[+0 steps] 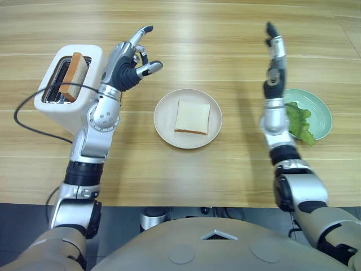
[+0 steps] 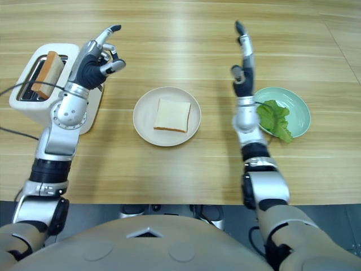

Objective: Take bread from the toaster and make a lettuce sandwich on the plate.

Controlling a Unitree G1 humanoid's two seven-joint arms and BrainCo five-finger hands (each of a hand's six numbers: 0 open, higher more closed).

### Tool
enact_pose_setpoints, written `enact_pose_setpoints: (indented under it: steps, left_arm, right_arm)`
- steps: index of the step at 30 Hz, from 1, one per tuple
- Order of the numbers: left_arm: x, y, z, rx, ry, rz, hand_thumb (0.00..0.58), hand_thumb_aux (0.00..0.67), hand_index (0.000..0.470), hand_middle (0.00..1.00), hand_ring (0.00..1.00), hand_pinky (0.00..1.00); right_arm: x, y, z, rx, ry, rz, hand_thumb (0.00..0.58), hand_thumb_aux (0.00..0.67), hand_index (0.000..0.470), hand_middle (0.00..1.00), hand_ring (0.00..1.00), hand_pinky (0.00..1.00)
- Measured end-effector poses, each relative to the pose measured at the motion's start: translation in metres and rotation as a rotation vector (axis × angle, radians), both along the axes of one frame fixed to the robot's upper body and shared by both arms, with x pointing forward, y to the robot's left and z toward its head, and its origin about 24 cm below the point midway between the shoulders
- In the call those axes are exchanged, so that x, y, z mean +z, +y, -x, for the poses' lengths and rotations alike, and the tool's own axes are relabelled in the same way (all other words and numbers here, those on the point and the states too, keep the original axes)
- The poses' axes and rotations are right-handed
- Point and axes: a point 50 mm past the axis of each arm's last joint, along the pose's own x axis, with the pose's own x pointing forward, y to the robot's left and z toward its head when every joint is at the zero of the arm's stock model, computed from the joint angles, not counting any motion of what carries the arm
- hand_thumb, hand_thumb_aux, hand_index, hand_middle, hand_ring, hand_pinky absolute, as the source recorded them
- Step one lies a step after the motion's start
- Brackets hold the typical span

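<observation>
A white toaster (image 1: 49,99) stands at the left with one slice of bread (image 1: 74,76) sticking up from its slot. My left hand (image 1: 131,61) hovers just right of the toaster, fingers spread and holding nothing. A cream plate (image 1: 163,121) in the middle carries one slice of bread (image 1: 192,117) lying flat. At the right a green plate (image 1: 318,107) holds a lettuce leaf (image 1: 299,123). My right hand (image 1: 274,53) is raised left of the green plate, fingers straight and empty.
My left arm's black cable (image 1: 28,127) loops over the wooden table (image 1: 197,45) at the far left. The table's front edge (image 1: 186,204) runs just in front of me.
</observation>
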Motion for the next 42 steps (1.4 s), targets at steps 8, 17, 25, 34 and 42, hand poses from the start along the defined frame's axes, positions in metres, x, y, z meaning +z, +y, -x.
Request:
enact_pose_setpoints:
  steps: [8,17,25,34,42]
  left_arm:
    - [-0.028,0.012,0.019,0.016,0.071,0.228,0.000,0.000,0.000,0.00,0.00,0.00]
    - [-0.037,0.013,0.022,0.023,0.088,0.269,0.000,0.000,0.000,0.00,0.00,0.00]
    - [-0.043,0.007,0.021,0.006,0.103,0.283,0.000,0.000,0.000,0.00,0.00,0.00]
    - [-0.050,0.003,0.020,0.000,0.130,0.275,0.000,0.000,0.000,0.00,0.00,0.00]
    - [-0.056,0.001,0.019,-0.006,0.154,0.261,0.000,0.000,0.000,0.00,0.00,0.00]
  right_arm:
    - [-0.004,-0.114,0.020,-0.509,0.163,0.400,0.000,0.000,0.000,0.00,0.00,0.00]
    - [-0.046,-0.136,0.026,-0.643,0.486,0.800,0.000,0.000,0.000,0.00,0.00,0.00]
    - [-0.083,-0.120,0.029,-0.491,0.714,0.986,0.000,0.000,0.000,0.00,0.00,0.00]
    - [-0.093,-0.124,0.035,-0.493,0.805,1.011,0.000,0.000,0.000,0.00,0.00,0.00]
    - [-0.088,-0.127,0.030,-0.543,0.807,0.989,0.000,0.000,0.000,0.00,0.00,0.00]
